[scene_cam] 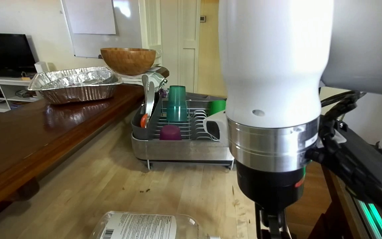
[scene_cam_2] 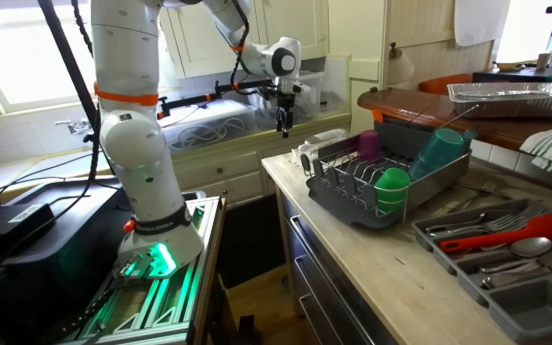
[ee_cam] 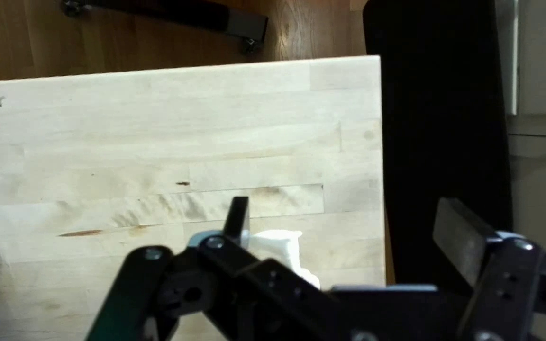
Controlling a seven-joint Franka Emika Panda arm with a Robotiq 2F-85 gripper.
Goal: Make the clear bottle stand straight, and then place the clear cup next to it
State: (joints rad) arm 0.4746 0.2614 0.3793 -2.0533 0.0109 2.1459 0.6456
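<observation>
The clear bottle (scene_cam: 141, 227) lies on its side on the wooden counter, label up, cut off by the frame's lower edge. It also shows behind the dish rack in an exterior view (scene_cam_2: 326, 136). In the wrist view, a white shape (ee_cam: 280, 246), apparently its cap, is partly hidden by my left finger. The clear cup, a teal tumbler, sits upside down in the rack; it also shows in an exterior view (scene_cam_2: 369, 145). My gripper (ee_cam: 341, 213) is open and empty, pointing down above the counter's corner beside the bottle's cap end; it also shows in an exterior view (scene_cam_2: 284, 128).
The dish rack (scene_cam: 184, 151) also holds a magenta cup, a green cup (scene_cam_2: 392, 189) and utensils. A grey cutlery tray (scene_cam_2: 527, 306) stands beyond it. A raised brown ledge (scene_cam: 78, 126) bears foil trays (scene_cam: 78, 94) and a wooden bowl (scene_cam: 128, 61).
</observation>
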